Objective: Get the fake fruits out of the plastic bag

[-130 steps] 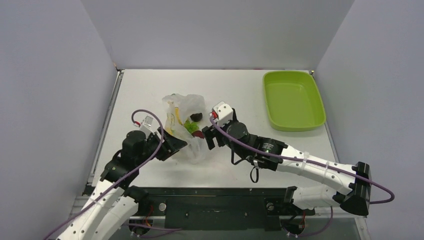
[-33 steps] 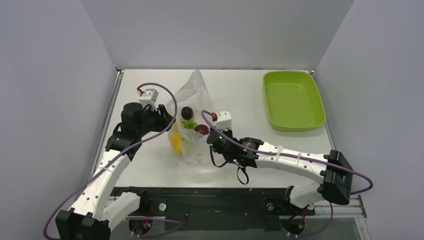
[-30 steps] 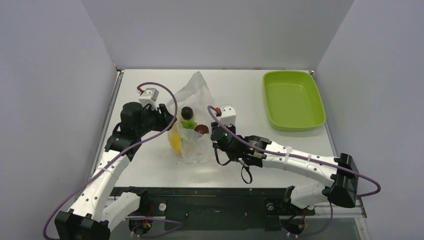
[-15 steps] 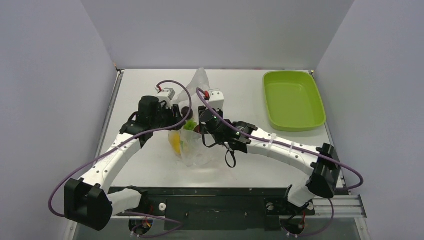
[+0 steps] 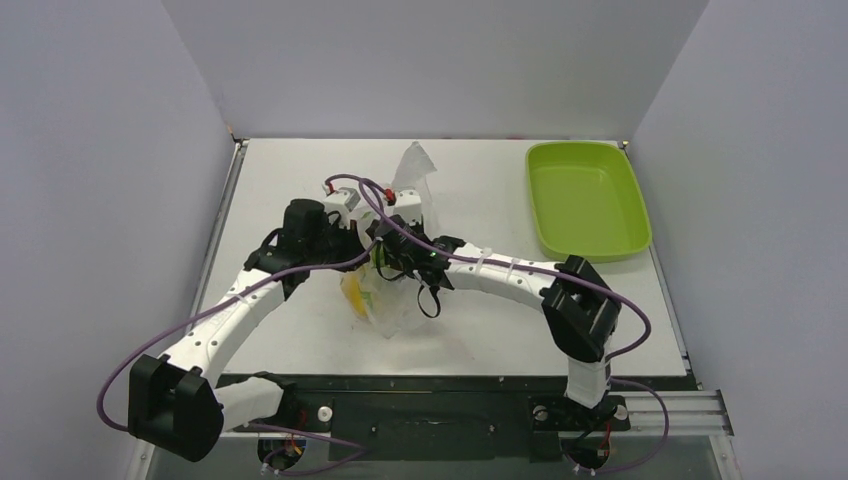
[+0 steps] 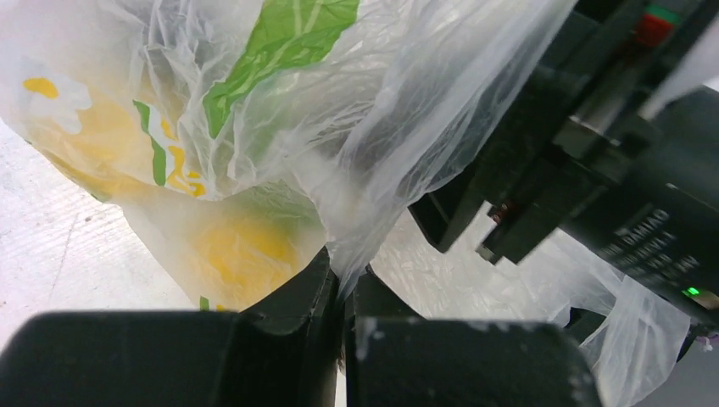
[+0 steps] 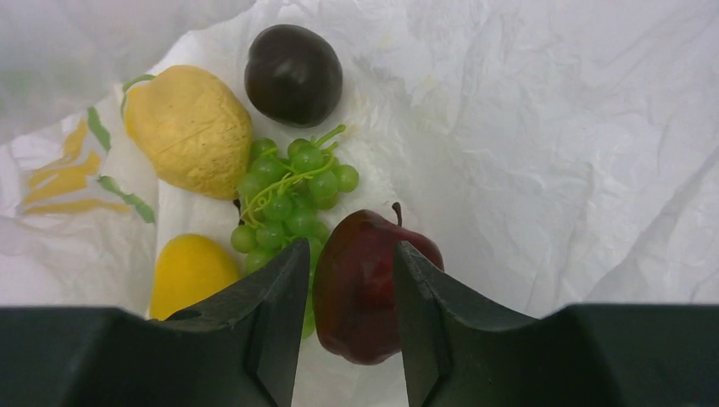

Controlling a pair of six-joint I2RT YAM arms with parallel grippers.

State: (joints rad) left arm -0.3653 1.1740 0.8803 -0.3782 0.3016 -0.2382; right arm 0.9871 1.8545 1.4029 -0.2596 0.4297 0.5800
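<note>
The plastic bag (image 5: pixel 400 305) stands crumpled at mid-table, its top peak pulled up. My left gripper (image 6: pixel 343 281) is shut on a fold of the bag's film at its left side. My right gripper (image 7: pixel 352 248) reaches down inside the bag and is open, its fingers either side of a dark red apple (image 7: pixel 365 292). The other fake fruits lie on the bag's floor: green grapes (image 7: pixel 292 191), a dark plum (image 7: pixel 293 75), a dull yellow lemon (image 7: pixel 191 131) and a bright yellow fruit (image 7: pixel 188 273). From above, a yellow fruit (image 5: pixel 352 290) shows through the film.
A lime-green tray (image 5: pixel 588 256) sits at the table's right rear. The two arms crowd together over the bag, and the right arm's black body (image 6: pixel 593 161) fills the left wrist view's upper right. Grey walls enclose the table on three sides.
Both arms have swung in over the bag. The left gripper has closed on the film. The right gripper has moved from the bag's right side into its mouth, above the apple.
</note>
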